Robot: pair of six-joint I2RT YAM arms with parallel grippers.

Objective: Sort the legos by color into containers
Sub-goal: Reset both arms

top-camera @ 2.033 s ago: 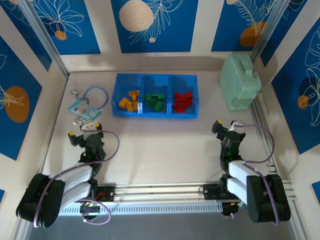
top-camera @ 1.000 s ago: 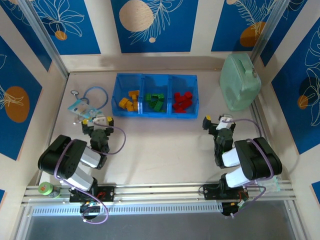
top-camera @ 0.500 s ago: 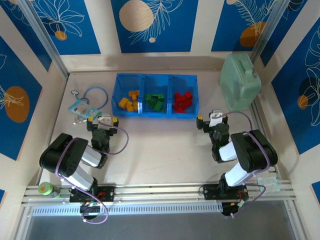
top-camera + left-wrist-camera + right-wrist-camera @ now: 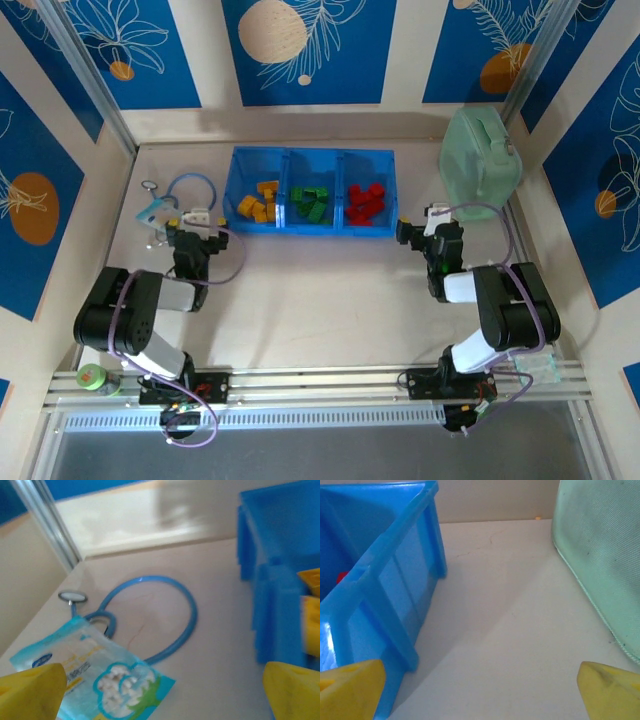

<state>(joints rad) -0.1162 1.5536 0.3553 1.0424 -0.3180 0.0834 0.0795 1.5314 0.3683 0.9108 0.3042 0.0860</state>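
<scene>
The tray [image 4: 312, 160] sits mid-back on the table [image 4: 320, 290], with legos [image 4: 310, 204] in each of its three compartments. A box [image 4: 480, 165] stands to its right. A stethoscope [image 4: 150, 578] and a packet [image 4: 100, 680] lie to its left, the packet in front.

Left arm [image 4: 110, 320], right arm [image 4: 510, 310]: black joints, silver-grey link shells, purple cables [image 4: 478, 207] looping off wrists. Fingertips [image 4: 31, 692] yellow.

The tray [image 4: 311, 231] is opaque blue, its legos [image 4: 309, 203] orange-yellow, green and red, the box [image 4: 480, 165] pale green.
</scene>
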